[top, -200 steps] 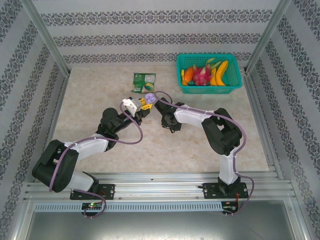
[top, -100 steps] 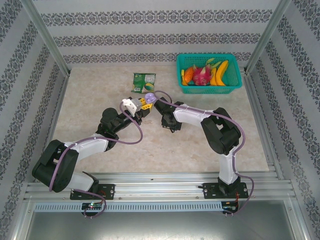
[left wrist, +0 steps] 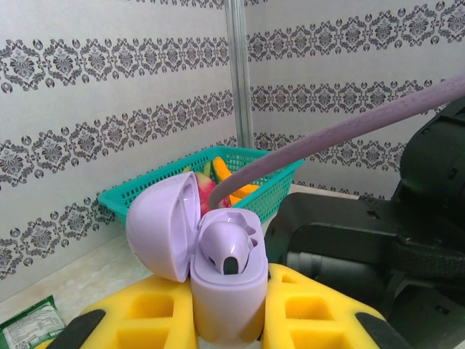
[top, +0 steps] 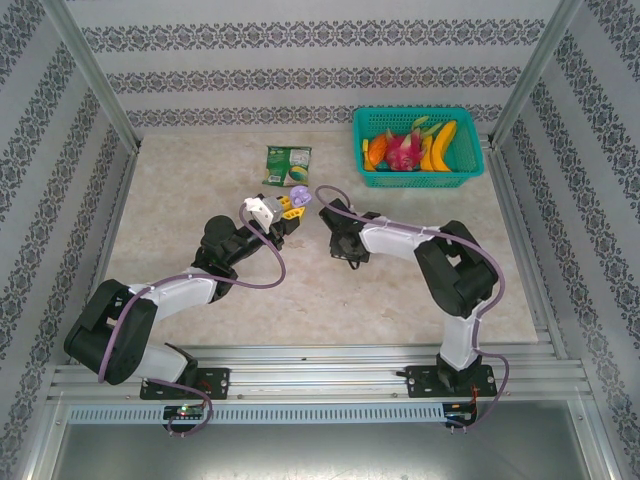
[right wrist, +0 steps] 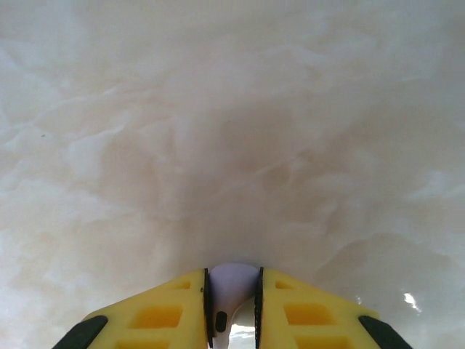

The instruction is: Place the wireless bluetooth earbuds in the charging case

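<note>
Left pincer (left wrist: 229, 320) clamps the open lilac charging case (left wrist: 225, 283) upright, just left of the right pincer (right wrist: 232, 309), which pinches a pale earbud (right wrist: 232, 280) over the tabletop (right wrist: 218, 109)

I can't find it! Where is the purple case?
Left wrist view: the purple case stands pinched in the left pincer, lid open, teal basket behind.
</note>
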